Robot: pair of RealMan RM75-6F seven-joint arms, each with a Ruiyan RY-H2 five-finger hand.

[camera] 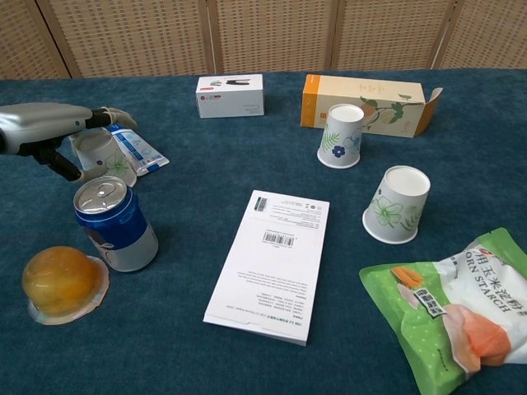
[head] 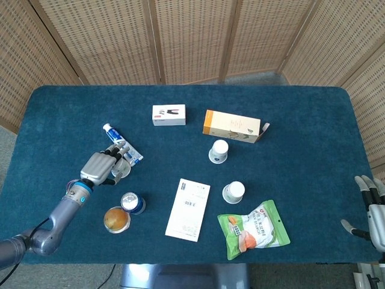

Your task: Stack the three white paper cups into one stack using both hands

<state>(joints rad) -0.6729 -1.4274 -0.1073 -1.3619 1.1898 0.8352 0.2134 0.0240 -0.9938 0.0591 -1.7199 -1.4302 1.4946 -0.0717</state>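
Three white paper cups stand upside down on a blue tabletop [head: 313,120], none yet stacked. The robot's left hand [head: 102,167] reaches over the left-side cup [camera: 100,154], its fingers [camera: 115,113] draped over the cup's upturned base and side; the pictures do not settle whether the cup is actually gripped. That cup sits just beside a blue-and-white tube [head: 122,142], well to the left of the white leaflet [head: 188,209] at the tabletop's middle. The far cup [camera: 341,135] stands beyond the leaflet's right corner, just in front of an orange-and-cream carton [head: 233,126]. The near cup [camera: 398,204] stands to the right of the leaflet, close to a green starch pouch [head: 253,228] that lies right of the leaflet toward the front edge.

A blue drink can [camera: 114,223] stands upright left of the leaflet, with an orange jelly cup [camera: 61,282] just beside it on the side away from the leaflet. A small white box [head: 169,114] lies beyond the leaflet toward the back.

The right hand [head: 372,209] hangs off the tabletop's right edge, far from the leaflet, fingers spread apart and holding nothing.
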